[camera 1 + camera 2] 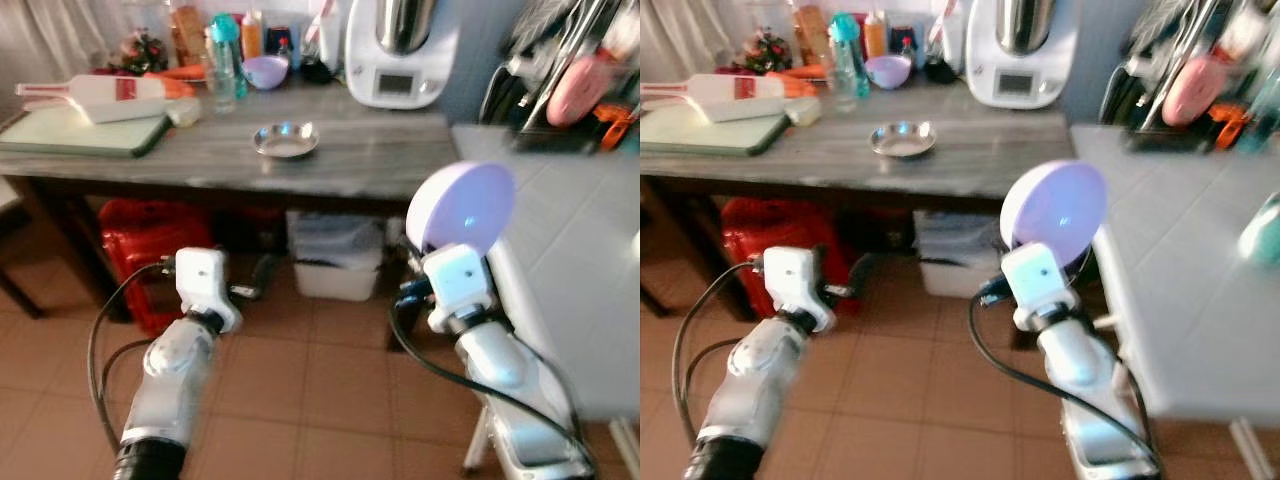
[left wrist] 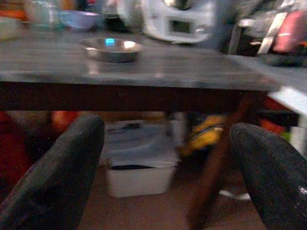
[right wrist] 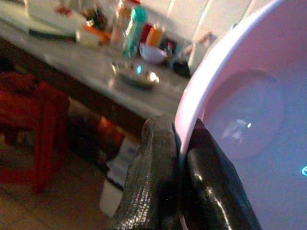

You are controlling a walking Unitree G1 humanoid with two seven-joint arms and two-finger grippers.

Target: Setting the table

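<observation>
A pale lilac bowl [image 1: 461,210] is being held upright on its edge by the right gripper [image 3: 178,158], whose two black fingers are being pressed together on the rim, one on each face. The bowl is being carried in the air in front of the grey wooden table [image 1: 380,150], above the level of the table's front edge and towards its right end. The left gripper [image 2: 165,177] is being held low with its fingers spread wide and nothing between them, pointed at the table's front edge. A small steel bowl [image 1: 286,139] is being left near the middle of the table, with a white kitchen machine [image 1: 400,50] at the back right corner and a green cutting board [image 1: 80,130] at the left end. The open stretch of table beside the steel bowl lies ahead of and below the lilac bowl, so it probably needs carrying forward and tipping flat; the right arm is the nearer one.
</observation>
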